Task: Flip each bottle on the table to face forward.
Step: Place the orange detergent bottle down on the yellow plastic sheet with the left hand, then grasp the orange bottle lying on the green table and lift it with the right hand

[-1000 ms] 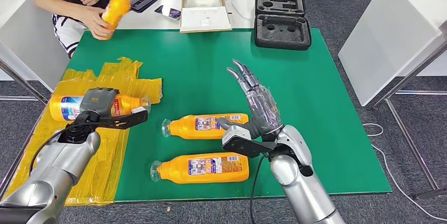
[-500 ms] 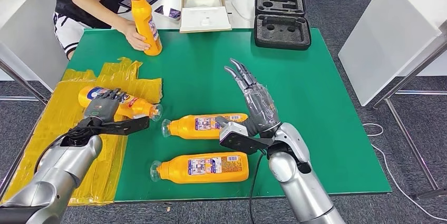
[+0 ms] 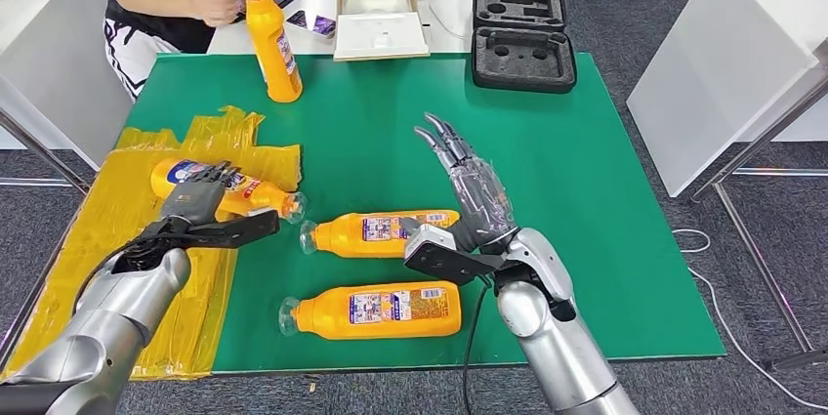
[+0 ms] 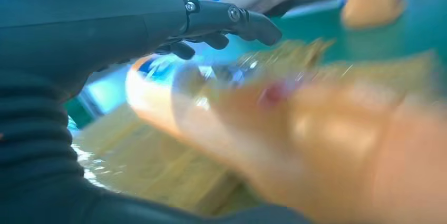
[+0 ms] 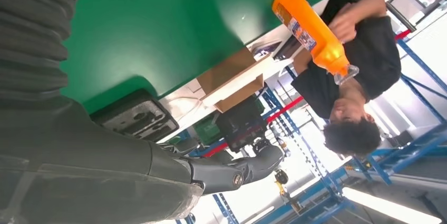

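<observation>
The green surface (image 3: 586, 161) carries three bottles lying on their sides, long axes running left-right. The left hand (image 3: 195, 202) rests its fingers on the bottle on the yellow sheet (image 3: 223, 187), letting go of it. The middle bottle (image 3: 376, 232) lies just left of the right hand (image 3: 469, 205), fingers released. The near bottle (image 3: 376, 311) is untouched.
</observation>
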